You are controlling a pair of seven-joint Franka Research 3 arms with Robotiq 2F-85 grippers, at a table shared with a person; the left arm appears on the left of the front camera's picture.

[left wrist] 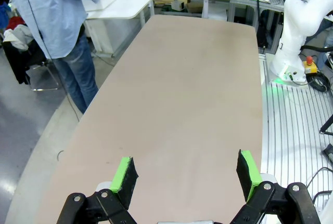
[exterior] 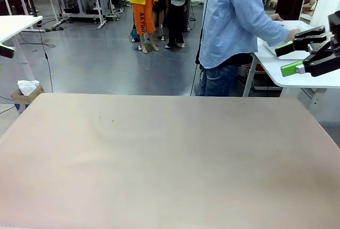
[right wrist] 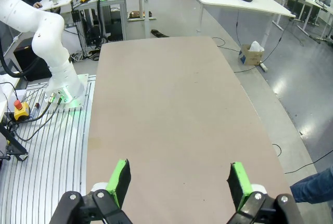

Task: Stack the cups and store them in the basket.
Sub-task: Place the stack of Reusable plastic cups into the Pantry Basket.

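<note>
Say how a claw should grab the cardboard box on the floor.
Probably from above, across two opposite walls near the rim: the box stands upright, open-topped, white paper bulging out. It sits on the floor beyond the table, likely out of reach.

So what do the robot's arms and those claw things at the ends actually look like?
The arms are smooth, rounded white segments. The right gripper and the left gripper are black linkages, and their jaws carry bright green pads.

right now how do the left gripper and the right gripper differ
The left gripper looks down the table with the person at its upper left; the right gripper has the person's leg at its lower right corner. Both are open wide, green pads apart, holding nothing.
</note>
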